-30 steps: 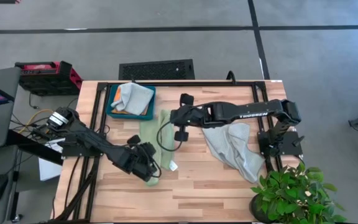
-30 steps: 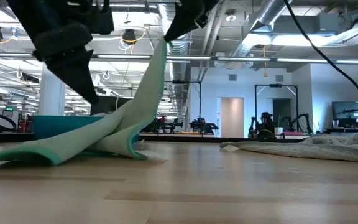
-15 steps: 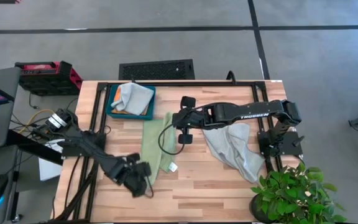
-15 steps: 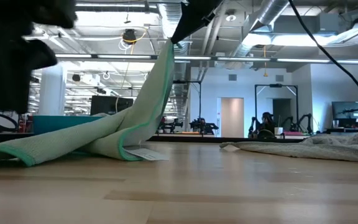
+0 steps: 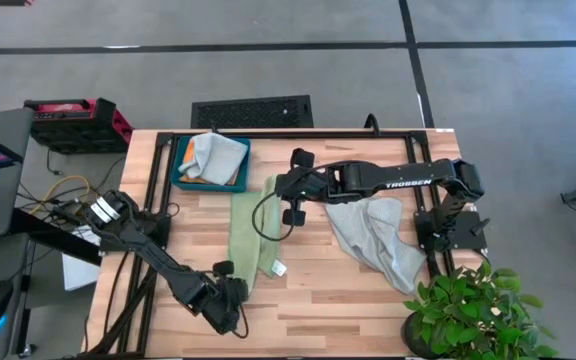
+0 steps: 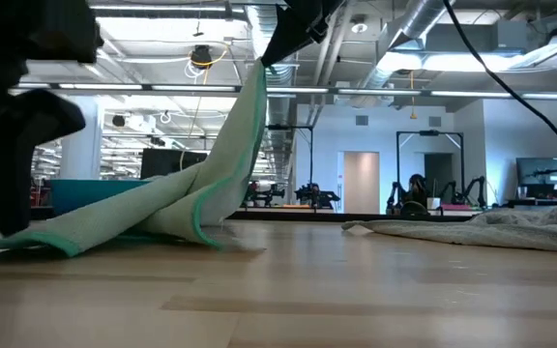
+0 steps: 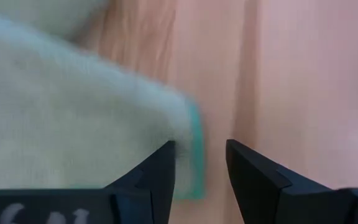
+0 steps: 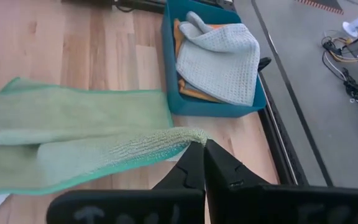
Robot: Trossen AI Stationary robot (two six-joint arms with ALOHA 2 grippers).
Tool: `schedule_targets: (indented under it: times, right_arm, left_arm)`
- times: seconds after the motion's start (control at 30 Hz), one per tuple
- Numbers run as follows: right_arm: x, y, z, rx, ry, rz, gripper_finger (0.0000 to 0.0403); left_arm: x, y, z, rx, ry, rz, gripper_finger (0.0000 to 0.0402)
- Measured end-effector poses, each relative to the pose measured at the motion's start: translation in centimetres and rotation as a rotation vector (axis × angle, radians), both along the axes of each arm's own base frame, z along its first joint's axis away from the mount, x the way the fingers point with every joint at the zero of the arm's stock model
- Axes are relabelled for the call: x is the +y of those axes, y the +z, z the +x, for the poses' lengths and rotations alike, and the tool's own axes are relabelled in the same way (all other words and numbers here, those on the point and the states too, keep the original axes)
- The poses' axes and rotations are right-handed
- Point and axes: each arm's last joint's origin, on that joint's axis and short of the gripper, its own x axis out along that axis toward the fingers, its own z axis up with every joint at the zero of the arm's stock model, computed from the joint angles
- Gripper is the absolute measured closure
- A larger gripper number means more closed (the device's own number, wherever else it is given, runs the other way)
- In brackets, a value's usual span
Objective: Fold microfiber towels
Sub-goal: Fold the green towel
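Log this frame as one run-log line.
step: folding green towel | right gripper: jaws shut on towel corner, lifted | left gripper: open at near edge, holding nothing | grey towel: waiting

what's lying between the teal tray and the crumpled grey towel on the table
In the high view, the light green towel and the right end effector pinching its corner lie between the tray and grey towel.

I see the light green microfiber towel [image 5: 246, 232] stretched lengthwise mid-table, its twelve o'clock corner lifted off the wood, its white tag [image 5: 278, 268] at five o'clock. A pale grey towel [image 5: 373, 238] lies crumpled at three o'clock. Another grey cloth [image 5: 214, 155] rests on an orange one [image 8: 191, 92], at eleven o'clock.
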Motion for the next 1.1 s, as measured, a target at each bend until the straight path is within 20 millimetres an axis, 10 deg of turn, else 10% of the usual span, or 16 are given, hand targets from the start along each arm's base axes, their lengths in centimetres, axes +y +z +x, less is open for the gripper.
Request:
schedule_targets:
  times: [0.67,1.1]
  right_arm:
    - [0.1,0.0,0.1,-0.024,-0.027,0.043,0.0388]
    - [0.2,-1.1,-2.2,0.202,-0.083,0.076,0.0391]
  left_arm:
    - [0.3,-1.8,-0.5,0.112,0.108,0.149,0.0271]
    - [0.8,-0.9,-1.3,0.165,0.161,0.185,0.0397]
